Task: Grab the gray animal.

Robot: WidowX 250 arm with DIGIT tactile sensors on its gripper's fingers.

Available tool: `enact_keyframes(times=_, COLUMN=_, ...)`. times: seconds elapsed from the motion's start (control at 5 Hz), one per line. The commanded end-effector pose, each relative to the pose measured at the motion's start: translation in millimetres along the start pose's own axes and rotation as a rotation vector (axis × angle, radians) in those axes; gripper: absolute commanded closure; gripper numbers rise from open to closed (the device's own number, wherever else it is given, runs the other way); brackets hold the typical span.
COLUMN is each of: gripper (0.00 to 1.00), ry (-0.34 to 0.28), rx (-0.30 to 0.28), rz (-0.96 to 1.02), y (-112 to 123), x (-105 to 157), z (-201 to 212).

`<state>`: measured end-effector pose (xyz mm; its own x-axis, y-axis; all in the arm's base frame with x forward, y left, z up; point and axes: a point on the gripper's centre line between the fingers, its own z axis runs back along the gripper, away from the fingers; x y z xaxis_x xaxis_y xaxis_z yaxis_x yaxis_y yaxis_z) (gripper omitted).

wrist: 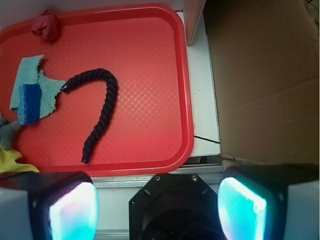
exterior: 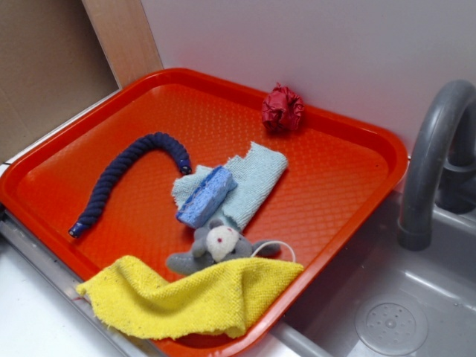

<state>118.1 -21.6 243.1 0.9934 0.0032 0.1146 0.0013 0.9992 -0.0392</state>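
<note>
The gray animal (exterior: 217,248), a small gray plush mouse with a cream round face and a thin white cord tail, lies near the front of the red tray (exterior: 349,193), partly under a yellow cloth (exterior: 193,296). In the wrist view only a gray bit of it (wrist: 7,131) shows at the left edge. My gripper (wrist: 157,205) is open and empty, with the two glowing pads far apart. It sits high above the counter beside the tray's edge, far from the mouse. The gripper is not in the exterior view.
A dark blue rope (exterior: 123,178) curves across the tray. A blue sponge (exterior: 207,196) rests on a light blue cloth (exterior: 249,178) just behind the mouse. A crumpled red item (exterior: 282,109) sits at the tray's back. A sink and gray faucet (exterior: 428,163) stand right. Cardboard (wrist: 265,80) lies beside the tray.
</note>
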Motion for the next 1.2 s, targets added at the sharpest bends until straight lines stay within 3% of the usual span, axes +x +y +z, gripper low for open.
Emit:
enact_keyframes(times=0.0, gripper=0.00, ry=0.000, rx=0.000, rz=0.000, y=0, x=0, z=0)
enact_keyframes(times=0.4, gripper=0.00, ry=-0.134, rx=-0.135, rz=-0.419, y=-53, x=27, z=-29)
enact_keyframes(times=0.6, gripper=0.00, ry=-0.127, rx=-0.147, rz=-0.672, y=-97, x=34, z=-53)
enact_keyframes(times=0.8, gripper=0.00, ry=-0.107, rx=-0.199, rz=-0.901, y=-147, x=22, z=-79)
enact_keyframes(times=1.0, gripper=0.00, ry=-0.063, rx=-0.215, rz=-1.046, y=-192, x=5, z=-105)
